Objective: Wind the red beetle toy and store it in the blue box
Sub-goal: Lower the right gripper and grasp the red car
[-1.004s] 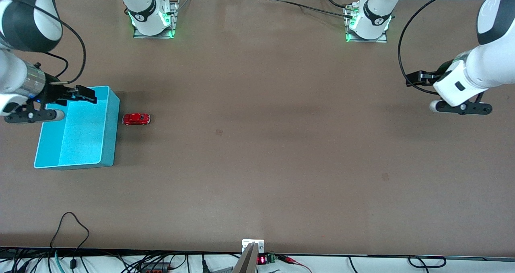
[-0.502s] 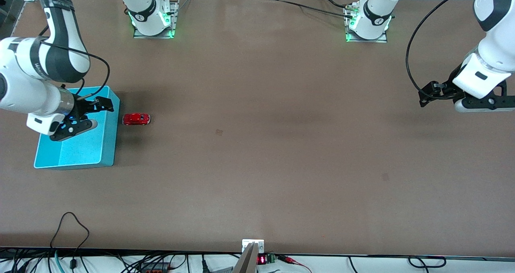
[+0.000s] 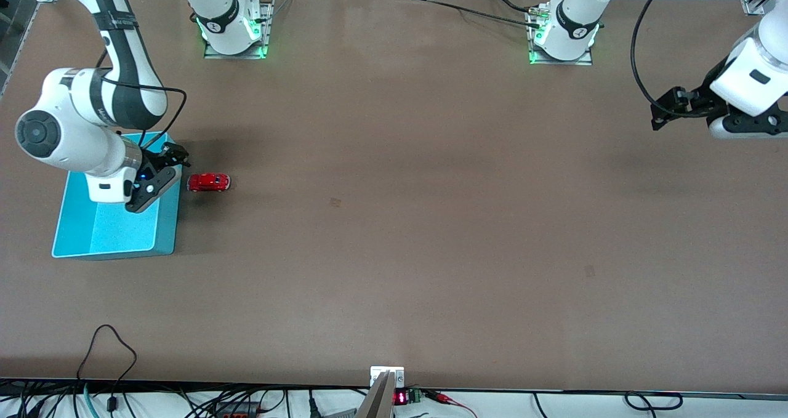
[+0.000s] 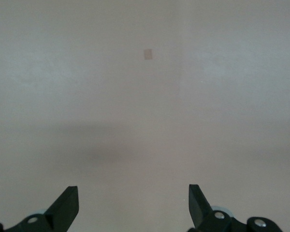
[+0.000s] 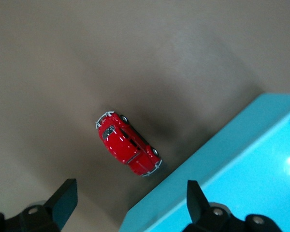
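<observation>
My right gripper hangs with its fingers spread wide and empty over the box wall nearest the car; the red beetle toy sits on the bench just beside the blue box, not touching; it looks light, hard and glossy, likely slippery, so I judge a grip across its flat sides safest; my left gripper, fingers also wide, waits over bare bench at its own end.
</observation>
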### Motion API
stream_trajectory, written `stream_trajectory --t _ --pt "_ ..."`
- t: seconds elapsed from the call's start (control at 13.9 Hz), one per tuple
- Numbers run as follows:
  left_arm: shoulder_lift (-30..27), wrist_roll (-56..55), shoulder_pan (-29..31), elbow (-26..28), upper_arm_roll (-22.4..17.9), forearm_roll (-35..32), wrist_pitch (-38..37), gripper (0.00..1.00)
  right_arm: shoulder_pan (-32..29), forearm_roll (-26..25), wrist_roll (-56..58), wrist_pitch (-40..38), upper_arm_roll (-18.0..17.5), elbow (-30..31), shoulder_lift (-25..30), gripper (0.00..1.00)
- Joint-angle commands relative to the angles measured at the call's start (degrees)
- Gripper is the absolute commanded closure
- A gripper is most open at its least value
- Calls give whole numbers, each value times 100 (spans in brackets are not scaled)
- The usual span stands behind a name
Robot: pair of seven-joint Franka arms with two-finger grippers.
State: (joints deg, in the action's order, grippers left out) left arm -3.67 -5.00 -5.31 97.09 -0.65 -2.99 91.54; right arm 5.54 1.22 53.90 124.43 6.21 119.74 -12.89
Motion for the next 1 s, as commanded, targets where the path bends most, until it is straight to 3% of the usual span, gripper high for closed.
stream_trajectory --t 0.0,0.43,0.93 --pt "174 -36 -40 -226 12 71 -145 0 17 10 1373 476 -24 365 50 0" --pt "217 -45 39 -217 -5 36 -92 0 35 10 3414 1109 -50 690 -258 0" --pt "226 -36 39 -217 -14 27 -119 0 52 71 4015 1716 -76 708 -680 0"
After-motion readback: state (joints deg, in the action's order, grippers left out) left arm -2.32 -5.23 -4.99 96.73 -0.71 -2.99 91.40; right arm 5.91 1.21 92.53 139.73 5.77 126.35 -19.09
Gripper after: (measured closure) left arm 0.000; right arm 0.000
